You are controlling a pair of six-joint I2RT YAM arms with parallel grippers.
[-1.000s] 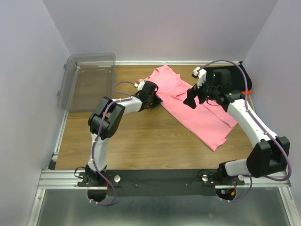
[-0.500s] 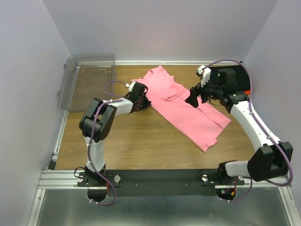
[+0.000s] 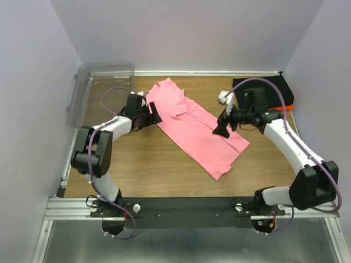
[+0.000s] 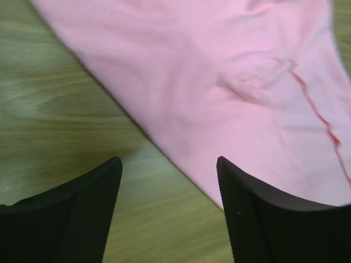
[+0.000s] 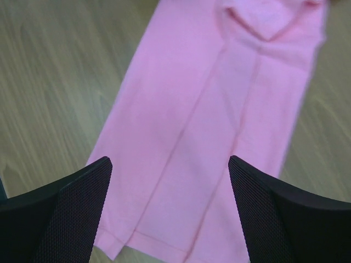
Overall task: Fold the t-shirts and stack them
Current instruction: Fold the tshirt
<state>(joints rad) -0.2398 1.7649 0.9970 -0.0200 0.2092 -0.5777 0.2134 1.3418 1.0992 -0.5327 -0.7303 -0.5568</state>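
A salmon-pink t-shirt point(image 3: 197, 131) lies flat and folded lengthwise in a long diagonal strip on the wooden table, collar end at the back left, hem toward the front. My left gripper point(image 3: 152, 115) sits at its left edge near the collar end, open, with bare wood and the shirt's edge point(image 4: 181, 164) between its fingers point(image 4: 167, 164). My right gripper point(image 3: 220, 129) hovers open above the shirt's right side, the pink cloth point(image 5: 219, 109) below its fingers point(image 5: 170, 164). A black t-shirt point(image 3: 274, 89) lies folded at the back right on an orange one point(image 3: 283, 108), partly behind the right arm.
A clear plastic bin point(image 3: 101, 93) stands at the back left against the wall. The walls close in the table on three sides. Bare wood point(image 3: 148, 159) lies in front of the shirt.
The pink t-shirt has slid left across the table with the left gripper, which then opened and let go. The right gripper has moved a little toward the front over the shirt.
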